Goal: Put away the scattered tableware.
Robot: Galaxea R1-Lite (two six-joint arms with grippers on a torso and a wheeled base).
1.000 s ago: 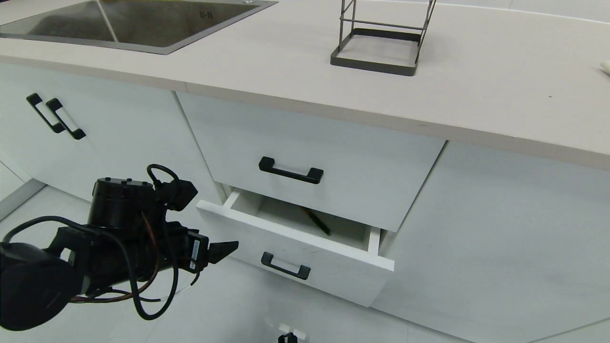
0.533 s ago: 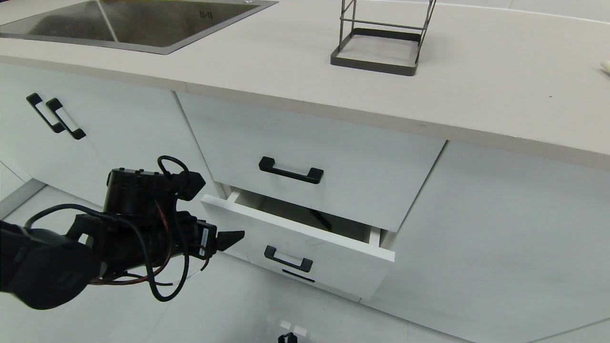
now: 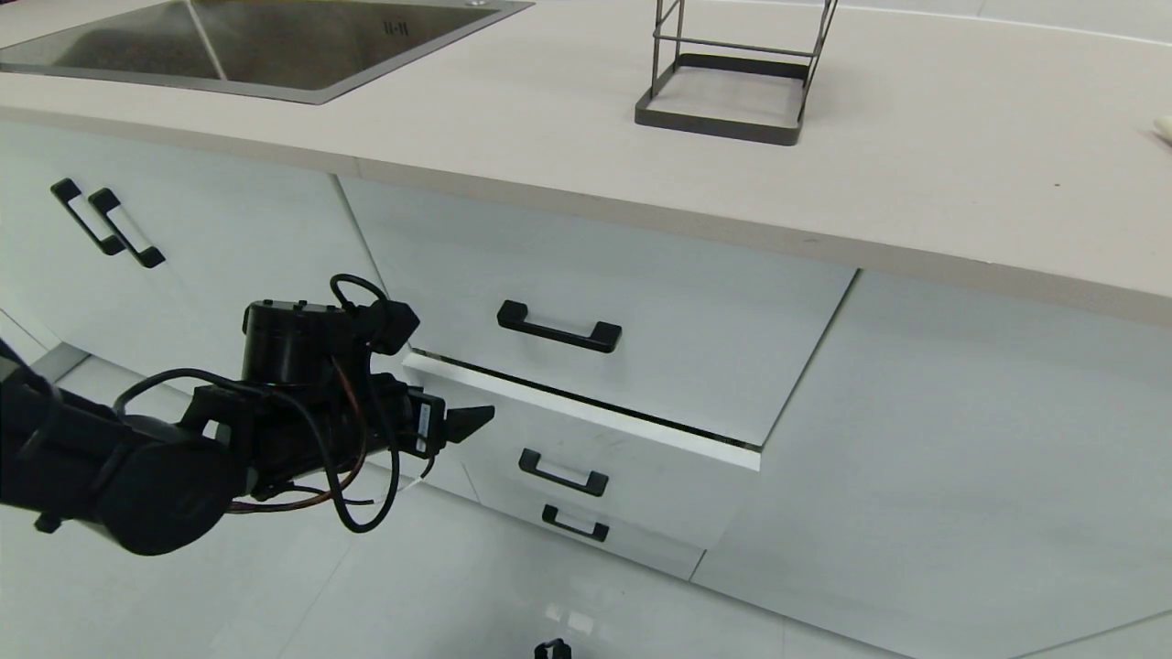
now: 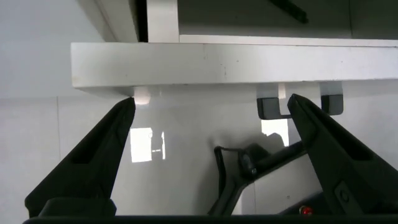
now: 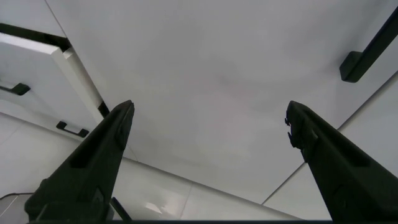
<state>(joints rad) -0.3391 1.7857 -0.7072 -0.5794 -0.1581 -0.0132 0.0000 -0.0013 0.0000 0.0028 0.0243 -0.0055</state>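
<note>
Tableware (image 4: 287, 9) stowed inside the middle drawer (image 3: 586, 444), lower centre of the head view. Step in hand judged to be the closing of that drawer, close to completion. Front panel almost flush with the cabinet, with only a thin dark slit showing beneath the upper drawer (image 3: 595, 339). Next move, as judged: a short push straight into the cabinet face by the left end effector (image 3: 467, 423), kept level and clear of the black handle (image 3: 563, 472), followed by a withdrawal. Possibly more pieces to collect afterwards: a pale object (image 3: 1163, 133) at the far right edge of the bench (image 3: 916, 192), too cut off to identify.

Bench: beige top across the upper half of the head view, with a steel sink (image 3: 256, 41) at upper left and a dark wire rack (image 3: 723, 101) at upper centre.

Middle drawer: white, flat-fronted, with one black bar handle.

Left end effector: centre left of the head view, just beside the drawer's left corner, contact not to be told. Fingers (image 4: 93, 155) spread wide in the left wrist view, with nothing between them.

Right end effector (image 5: 208, 155): likewise spread and holding nothing, facing a plain white cabinet door (image 5: 217, 81).

Tableware: a single dark, slender, straight piece. Only a short end showing at the top right of the left wrist view, beyond the drawer's white front edge. Kind not to be told.
</note>
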